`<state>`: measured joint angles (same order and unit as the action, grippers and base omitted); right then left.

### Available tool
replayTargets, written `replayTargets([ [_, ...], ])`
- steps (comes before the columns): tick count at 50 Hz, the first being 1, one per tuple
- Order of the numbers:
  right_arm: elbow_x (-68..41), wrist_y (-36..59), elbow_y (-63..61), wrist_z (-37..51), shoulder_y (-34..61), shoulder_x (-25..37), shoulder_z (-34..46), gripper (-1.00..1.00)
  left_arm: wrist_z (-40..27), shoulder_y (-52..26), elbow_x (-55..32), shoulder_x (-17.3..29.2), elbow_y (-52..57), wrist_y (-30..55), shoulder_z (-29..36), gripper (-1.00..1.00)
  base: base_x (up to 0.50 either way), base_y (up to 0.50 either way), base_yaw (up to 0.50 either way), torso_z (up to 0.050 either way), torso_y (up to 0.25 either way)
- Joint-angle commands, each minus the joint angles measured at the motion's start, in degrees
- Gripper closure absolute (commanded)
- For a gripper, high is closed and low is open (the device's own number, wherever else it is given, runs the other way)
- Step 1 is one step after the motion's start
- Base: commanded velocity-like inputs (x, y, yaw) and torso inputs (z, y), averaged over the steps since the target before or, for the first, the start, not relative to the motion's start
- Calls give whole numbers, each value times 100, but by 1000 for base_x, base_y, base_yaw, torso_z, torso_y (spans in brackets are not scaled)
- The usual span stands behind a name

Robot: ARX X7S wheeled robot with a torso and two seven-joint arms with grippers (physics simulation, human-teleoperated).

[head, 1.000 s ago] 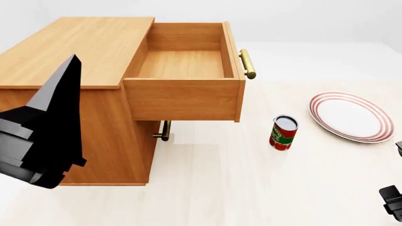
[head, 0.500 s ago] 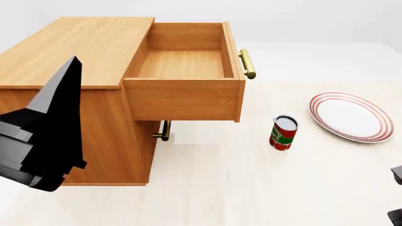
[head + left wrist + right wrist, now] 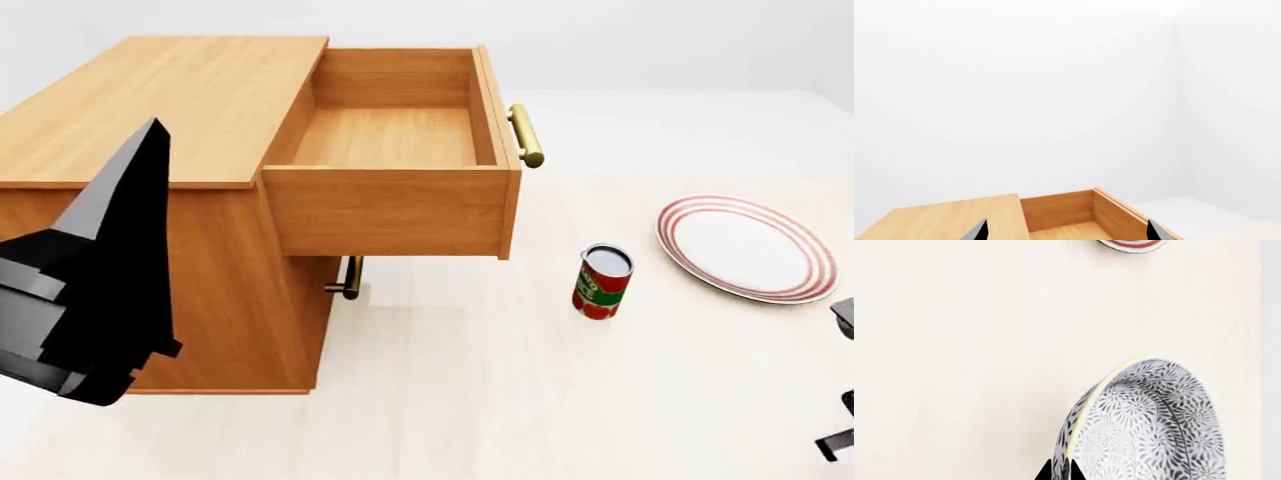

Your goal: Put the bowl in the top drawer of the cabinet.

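The cabinet (image 3: 947, 217) top and the open top drawer (image 3: 1074, 215) lie beyond two parted claw tips.

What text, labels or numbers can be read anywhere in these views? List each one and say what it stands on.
Can: its red and green label carries white lettering, too small and blurred to read.
Bowl, plate, cabinet and top drawer: no text, only pattern, red rim rings or plain wood.
Nothing legible in any view.
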<state>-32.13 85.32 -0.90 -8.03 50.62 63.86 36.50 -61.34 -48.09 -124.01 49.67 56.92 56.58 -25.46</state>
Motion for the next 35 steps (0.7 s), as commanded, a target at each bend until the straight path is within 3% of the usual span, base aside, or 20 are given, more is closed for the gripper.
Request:
replayTargets([
  [1,835,177,-335,-1001,2229,-92,1569,100,4,106,-2,-53,22,47,-152,-100,0,0,0,0,0],
  [9,1607,-462,116,-2214,3954,-577,3040,100,-89,275,-126,-64,116,21,-398,-100,0,0,0,0,0],
  [18,2245,-1743,1416,-3378,5377,-1528,4018,100,-192,321,-250,-29,147,19,-561,-100,0,0,0,0,1],
  [24,2493,-3122,2831,-4124,6052,-2264,4340,100,-250,299,-307,39,113,34,-633,-100,0,0,0,0,0],
  [35,2701,-5817,6348,-4999,6939,-4353,4488,100,-211,433,-232,-168,83,207,-857,-100,0,0,0,0,1],
])
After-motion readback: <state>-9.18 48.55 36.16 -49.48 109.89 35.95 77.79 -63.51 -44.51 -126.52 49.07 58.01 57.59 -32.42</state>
